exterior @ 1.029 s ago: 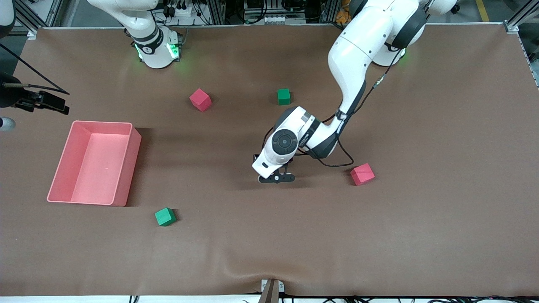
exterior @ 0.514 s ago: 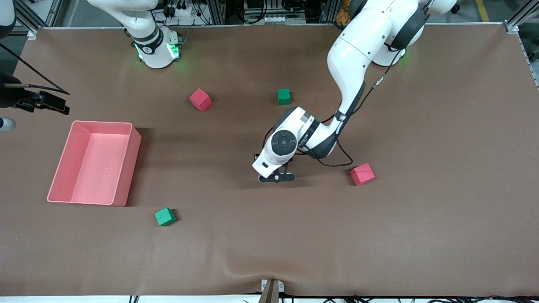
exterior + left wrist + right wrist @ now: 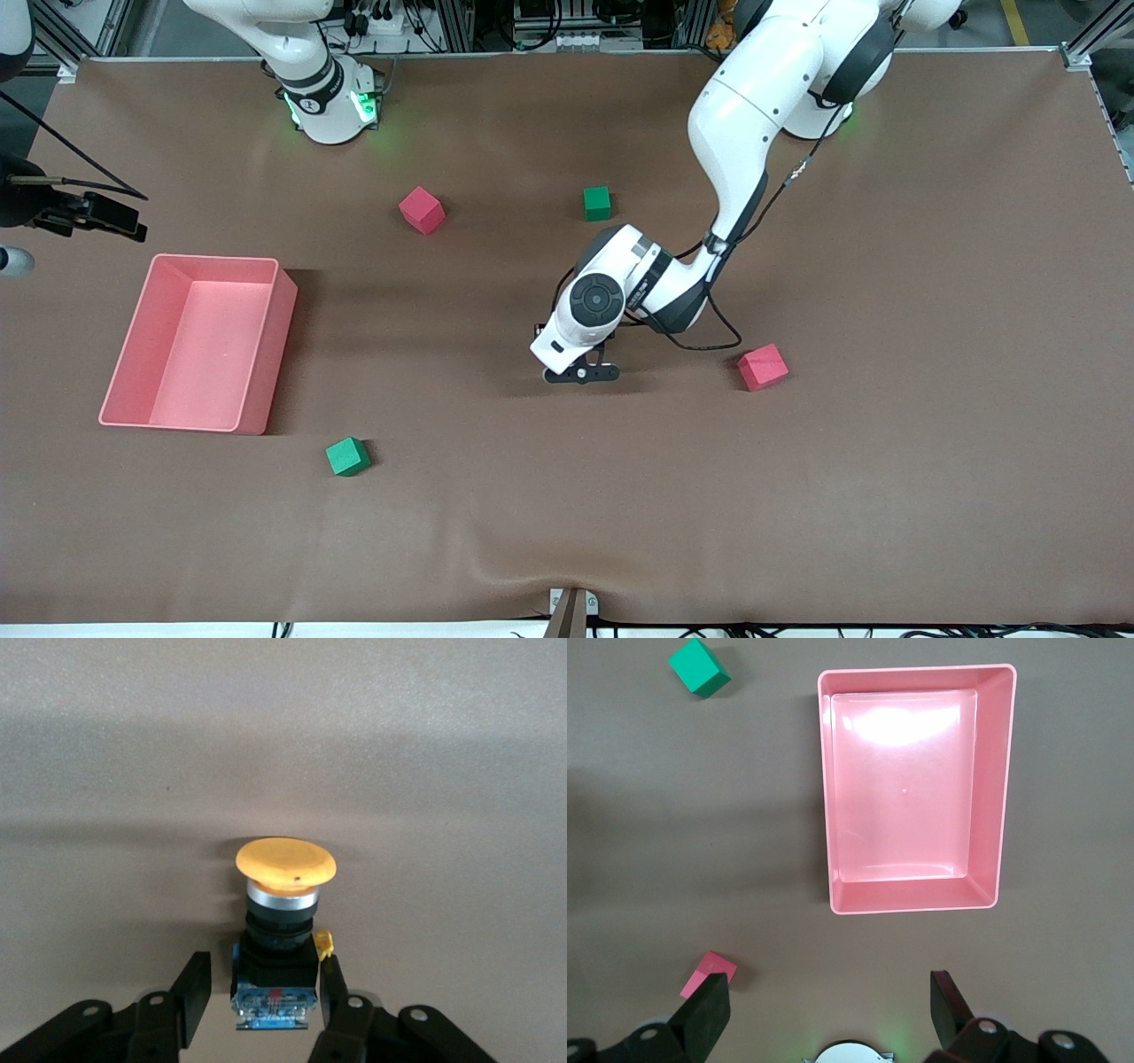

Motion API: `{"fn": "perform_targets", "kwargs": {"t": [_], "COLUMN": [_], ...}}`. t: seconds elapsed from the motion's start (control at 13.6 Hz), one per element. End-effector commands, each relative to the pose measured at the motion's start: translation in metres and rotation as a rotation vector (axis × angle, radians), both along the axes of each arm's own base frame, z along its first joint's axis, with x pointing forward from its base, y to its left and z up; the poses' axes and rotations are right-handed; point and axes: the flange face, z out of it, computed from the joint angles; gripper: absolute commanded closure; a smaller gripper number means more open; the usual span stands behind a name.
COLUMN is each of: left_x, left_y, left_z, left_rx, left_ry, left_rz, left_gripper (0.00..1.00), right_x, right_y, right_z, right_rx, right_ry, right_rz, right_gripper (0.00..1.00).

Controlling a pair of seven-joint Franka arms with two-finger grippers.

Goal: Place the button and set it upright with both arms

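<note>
- While the left gripper [image 3: 261, 992] sits low at mid-table, its 2 fingers [image 3: 193, 997] flank the button [image 3: 282, 930], one touching its black base, the other just apart: not fully clamped.
- Button lies on its side on the table [image 3: 886, 443], orange cap pointing away from the gripper, blue-grey end between the fingers.
- From the front, the left gripper [image 3: 580, 373] hides the button.
- Red cube [image 3: 763, 367] lies toward the left arm's end; green cube [image 3: 597, 203] sits nearer the bases.
- Right gripper [image 3: 833, 1014] waits high over the pink tray [image 3: 1001, 788], jaws spread wide, holding nothing.
- Second red cube [image 3: 422, 210] and second green cube [image 3: 347, 456] lie near the tray [image 3: 266, 354].
</note>
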Motion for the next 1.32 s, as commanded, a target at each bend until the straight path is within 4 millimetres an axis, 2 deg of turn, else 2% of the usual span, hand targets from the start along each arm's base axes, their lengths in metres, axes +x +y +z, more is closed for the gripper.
{"fn": "perform_targets", "kwargs": {"t": [0.0, 0.29, 0.37, 0.44, 0.51, 0.81, 0.88, 0.96, 1.1, 1.25], "left_x": [0.001, -0.003, -0.002, 0.001, 0.005, 0.014, 0.014, 0.014, 0.009, -0.004], "left_y": [-0.001, -0.007, -0.007, -0.006, -0.005, 0.008, 0.009, 0.008, 0.003, -0.006], "left_z": [0.000, 0.009, 0.014, 0.025, 0.038, 0.080, 0.087, 0.093, 0.107, 0.111], "left_rx": [0.009, 0.011, 0.009, 0.004, -0.001, 0.004, 0.025, 0.050, 0.122, 0.172], "left_ry": [-0.001, -0.013, -0.022, -0.036, -0.055, -0.082, -0.104, -0.132, -0.221, -0.286], "left_rz": [-0.014, -0.018, -0.021, -0.021, -0.024, 0.028, 0.051, 0.074, 0.126, 0.136], "left_gripper": [0.58, 0.68, 0.70, 0.77, 0.79, 0.78, 0.70, 0.68, 0.71, 0.76], "right_x": [-0.001, -0.001, -0.001, -0.001, -0.001, 0.000, 0.001, 0.000, 0.000, 0.001], "right_y": [0.002, 0.005, 0.005, 0.005, 0.006, 0.007, 0.007, 0.006, 0.007, 0.006], "right_z": [0.000, 0.000, 0.000, 0.000, 0.000, -0.002, -0.002, -0.002, -0.002, -0.002], "right_rx": [-0.020, -0.020, -0.020, -0.020, -0.020, -0.020, -0.020, -0.020, -0.020, -0.020], "right_ry": [-0.002, -0.002, -0.002, -0.002, -0.003, -0.002, -0.002, -0.002, 0.000, -0.002], "right_rz": [-0.005, 0.001, 0.001, 0.001, 0.002, 0.004, 0.004, 0.002, 0.004, 0.002], "right_gripper": [0.00, 0.00, 0.00, 0.00, 0.00, 0.00, 0.00, 0.00, 0.00, 0.00]}}
